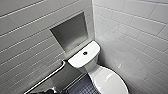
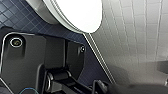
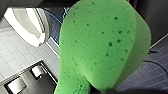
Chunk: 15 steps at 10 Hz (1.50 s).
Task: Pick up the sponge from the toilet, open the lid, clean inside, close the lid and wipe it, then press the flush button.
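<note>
The white toilet (image 1: 91, 66) stands in a tiled corner, its tank top carrying the small dark flush button (image 1: 85, 53). Its glossy oval lid (image 1: 110, 78) lies down over the bowl, and the lid (image 2: 80, 12) also shows close by in the left wrist view. In the right wrist view the bright green sponge (image 3: 100, 45) looms large and bent, pinched at its lower end in my right gripper (image 3: 100, 91), which is shut on it. Beyond the sponge the toilet (image 3: 27, 25) shows small. My left gripper is shut.
A recessed niche (image 1: 70, 31) sits in the wall behind the tank. A metal grab bar (image 1: 47, 76) runs along the left wall. White tiled walls (image 1: 135, 37) close in on the right. The floor (image 1: 83, 87) has dark blue tiles. A metal wall fitting (image 3: 25, 80) shows beside the sponge.
</note>
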{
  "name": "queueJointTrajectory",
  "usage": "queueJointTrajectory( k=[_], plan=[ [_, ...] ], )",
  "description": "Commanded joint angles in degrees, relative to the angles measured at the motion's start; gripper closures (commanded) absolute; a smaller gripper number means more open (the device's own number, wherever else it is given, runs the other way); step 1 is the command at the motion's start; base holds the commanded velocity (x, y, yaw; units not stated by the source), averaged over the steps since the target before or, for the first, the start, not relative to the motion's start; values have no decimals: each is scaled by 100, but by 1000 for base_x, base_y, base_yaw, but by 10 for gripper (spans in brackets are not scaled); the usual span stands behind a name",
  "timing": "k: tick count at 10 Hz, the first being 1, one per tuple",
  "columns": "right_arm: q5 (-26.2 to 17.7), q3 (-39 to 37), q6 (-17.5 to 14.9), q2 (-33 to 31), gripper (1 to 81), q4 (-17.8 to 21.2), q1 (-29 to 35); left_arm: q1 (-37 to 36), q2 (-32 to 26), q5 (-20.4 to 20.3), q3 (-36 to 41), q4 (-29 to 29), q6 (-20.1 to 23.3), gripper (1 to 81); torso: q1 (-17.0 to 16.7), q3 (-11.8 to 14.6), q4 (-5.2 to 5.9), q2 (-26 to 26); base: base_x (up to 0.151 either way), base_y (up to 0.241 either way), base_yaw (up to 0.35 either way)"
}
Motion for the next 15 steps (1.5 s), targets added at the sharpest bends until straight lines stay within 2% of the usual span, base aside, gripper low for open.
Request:
queueJointTrajectory(
  k=[1, 4, 6, 9, 11, 12, 13, 14, 15],
  plan=[
    [-503, -207, -13, 289, 811, -58, -131, 1557, 88, -634, -334, 885, 432, 811, 0, 565, 0, 0, 0, 0, 0],
    [-503, -682, 13, 518, 811, -41, -131, 2436, 897, -827, -1864, 885, 599, 811, -5, 1177, 0, -5, 0, 0, 0],
    [-494, -910, 31, 615, 811, -32, -105, 2798, 1599, -828, -3084, 885, 793, 811, -11, 1624, 0, -11, 0, 0, 0],
    [-494, -999, 40, 712, 811, -67, -52, 3140, 2382, -871, -4421, 929, 811, 811, -20, 2242, 0, -19, 0, 0, 0],
    [-503, -1095, 40, 756, 811, -58, -34, 3351, 2865, -1196, -5290, 938, 811, 811, -26, 2682, 0, -24, 0, 0, 0],
    [-503, -1148, 40, 782, 811, -58, -17, 3440, 3077, -1302, -5634, 964, 811, 811, -31, 3432, 0, -26, 0, 0, 0],
    [-511, -1200, 40, 808, 811, -58, 1, 3518, 3296, -1354, -5951, 1086, 811, 811, -33, 2539, 0, -29, 0, 0, 0],
    [-521, -1262, 40, 844, 811, -67, 1, 3615, 3472, -1574, -6242, 1184, 811, 811, -35, 2712, 0, -30, 0, 0, 0],
    [-521, -1350, 40, 896, 811, -75, 1, 3738, 3657, -1820, -6531, 1280, 811, 811, -40, 2763, 0, -33, 0, 0, 0]
  ],
)
